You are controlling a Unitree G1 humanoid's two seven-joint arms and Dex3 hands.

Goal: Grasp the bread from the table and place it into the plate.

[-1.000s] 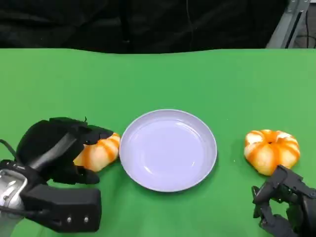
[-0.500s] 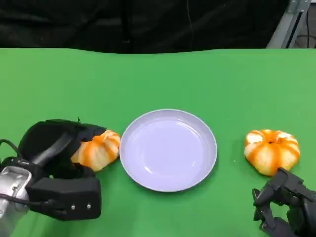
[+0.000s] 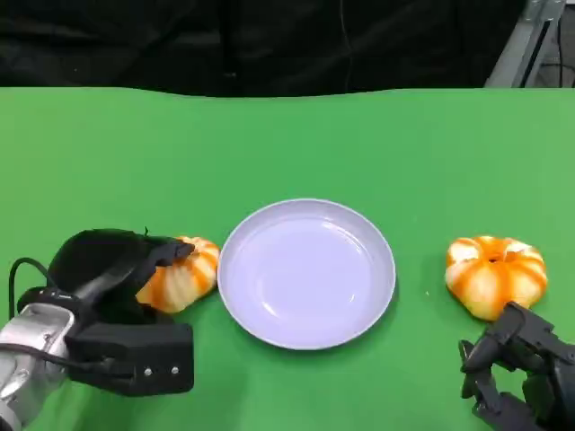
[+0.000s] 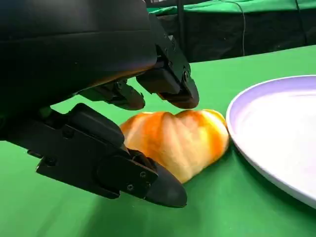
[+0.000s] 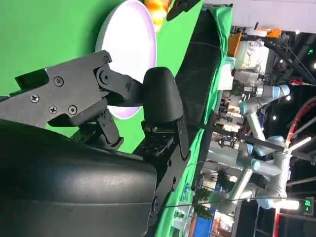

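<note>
Bread [image 3: 180,274] sits just beside the plate [image 3: 305,272] — the left hand [image 3: 112,269] cups it, fingers around but not clamped, ready to grasp; the right hand [image 3: 517,373] idles, curled on nothing.

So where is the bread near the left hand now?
In the head view the bread lies on the green table, just left of the plate, with the left hand around it.

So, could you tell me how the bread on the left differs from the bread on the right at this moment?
The left bread lies close beside the plate, with the left hand around it; the right bread sits well apart from the plate, with the right hand near but apart from it. The left bread looks smaller, half hidden. Both are orange-and-white striped, resting on the green table.
</note>
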